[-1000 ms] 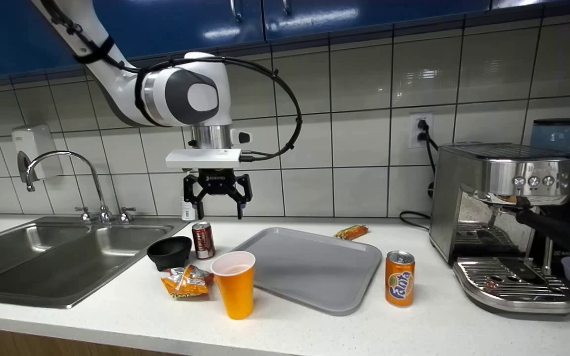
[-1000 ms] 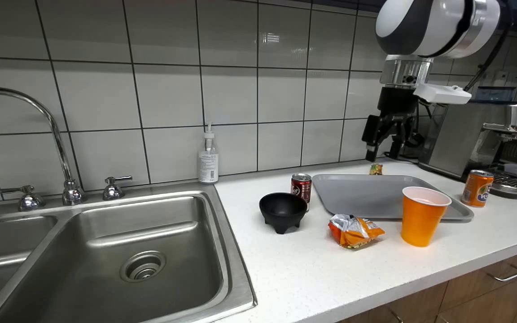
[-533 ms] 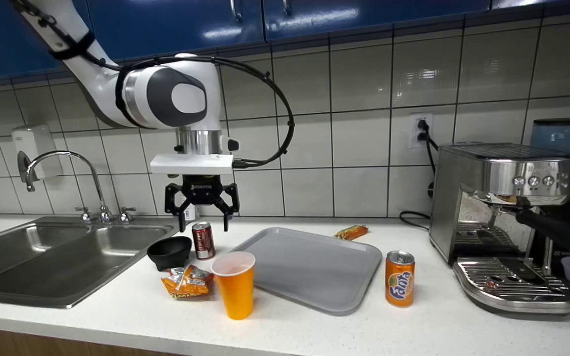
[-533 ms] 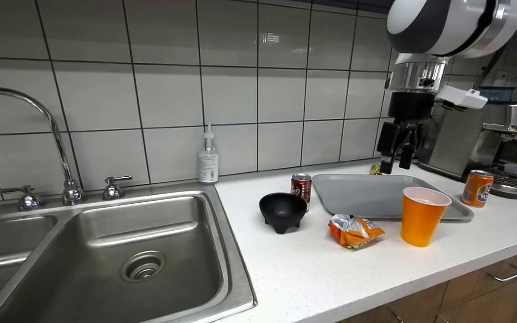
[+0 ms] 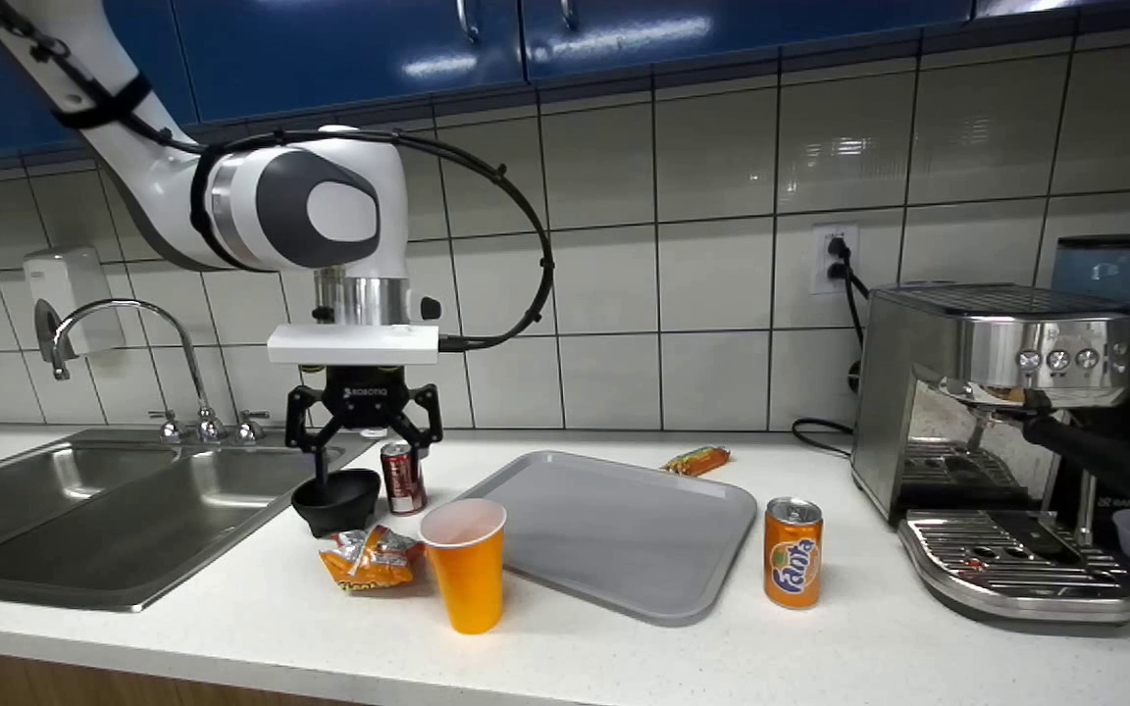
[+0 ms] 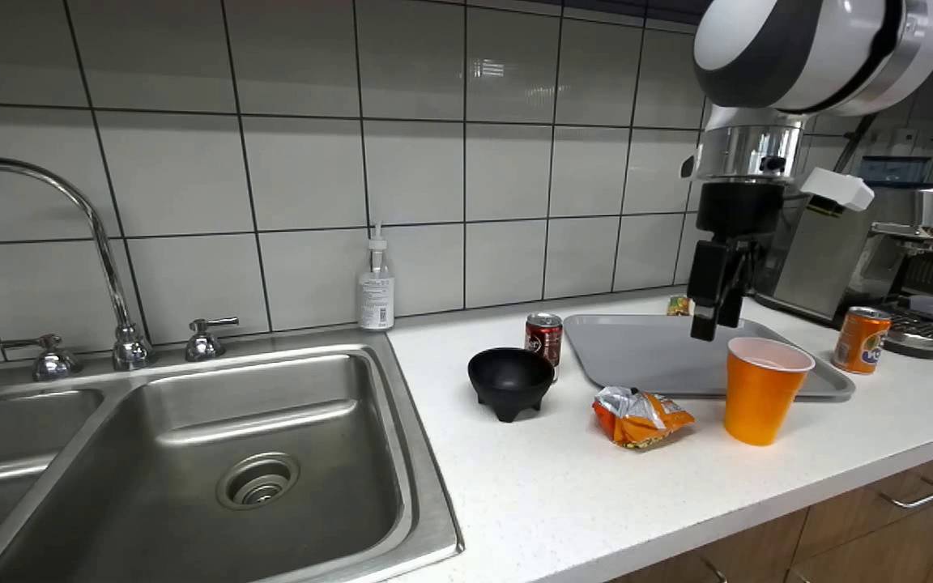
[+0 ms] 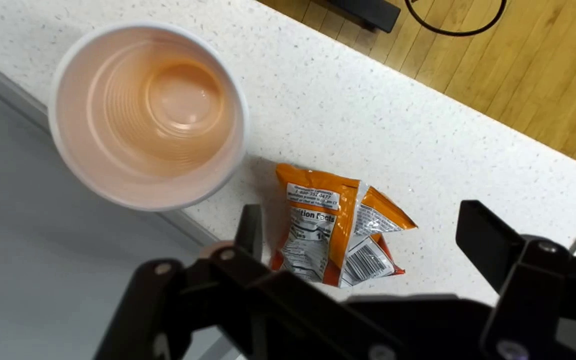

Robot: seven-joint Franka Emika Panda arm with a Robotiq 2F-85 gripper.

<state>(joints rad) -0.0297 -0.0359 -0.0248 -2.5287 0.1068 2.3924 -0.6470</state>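
Observation:
My gripper [image 5: 369,476] hangs above the counter with its jaws wide open and nothing held. In the wrist view a crumpled orange-and-silver snack bag [image 7: 318,225] appears between the two fingers, well below them and nearer the left one. Beside it stands an orange cup [image 7: 148,115] with a white inside, upright, seen from above. In an exterior view one finger overlaps the black bowl [image 5: 336,505], and the other overlaps the top of a dark red can [image 5: 404,485]. The gripper [image 6: 716,325] is seen higher than the bag [image 6: 643,418] and apart from it.
A grey tray [image 5: 614,529] lies behind the cup, with an orange wrapper [image 5: 697,461] at its far edge. A Fanta can [image 5: 794,554] stands right of the tray, near a coffee machine [image 5: 997,392]. A steel sink [image 6: 426,461] borders the bowl's side; a soap bottle [image 6: 376,291] stands behind.
My gripper has come down and, in one of the exterior views, shifted left toward the bowl and bag. Its jaws have stayed open. The objects on the counter have not moved.

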